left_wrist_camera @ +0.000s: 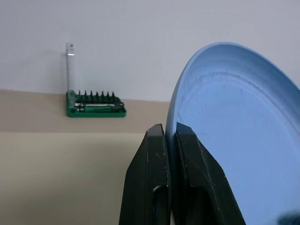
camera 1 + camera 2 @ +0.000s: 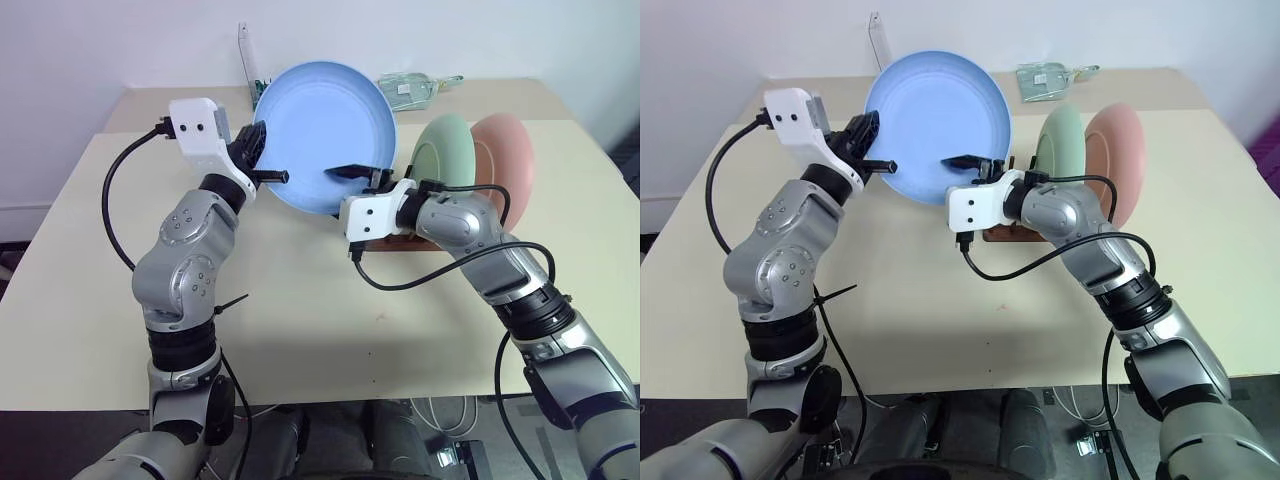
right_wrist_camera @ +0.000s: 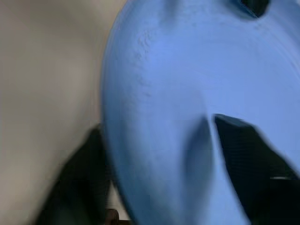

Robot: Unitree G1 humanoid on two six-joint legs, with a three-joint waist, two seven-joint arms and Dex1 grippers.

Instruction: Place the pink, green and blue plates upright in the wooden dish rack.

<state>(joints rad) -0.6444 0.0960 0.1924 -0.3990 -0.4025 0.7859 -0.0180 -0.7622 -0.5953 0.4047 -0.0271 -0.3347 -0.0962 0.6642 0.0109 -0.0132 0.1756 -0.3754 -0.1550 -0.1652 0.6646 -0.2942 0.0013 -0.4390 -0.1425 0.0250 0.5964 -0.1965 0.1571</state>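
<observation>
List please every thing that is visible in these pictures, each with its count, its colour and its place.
blue plate: 1, light blue, held up on edge above the table, its rim pinched by the left gripper
green plate: 1, pale green, upright in the rack
pink plate: 1, pink, upright in the rack behind the green one
wooden dish rack: 1, dark reddish-brown, on the table, mostly hidden by the right arm
tool holder: 1, green, far table edge by the wall
clear packet: 1, transparent, far edge of the table
table: 1, beige
left gripper: 1, black, shut on the blue plate's rim
right gripper: 1, black, its fingers either side of the blue plate's lower edge
</observation>
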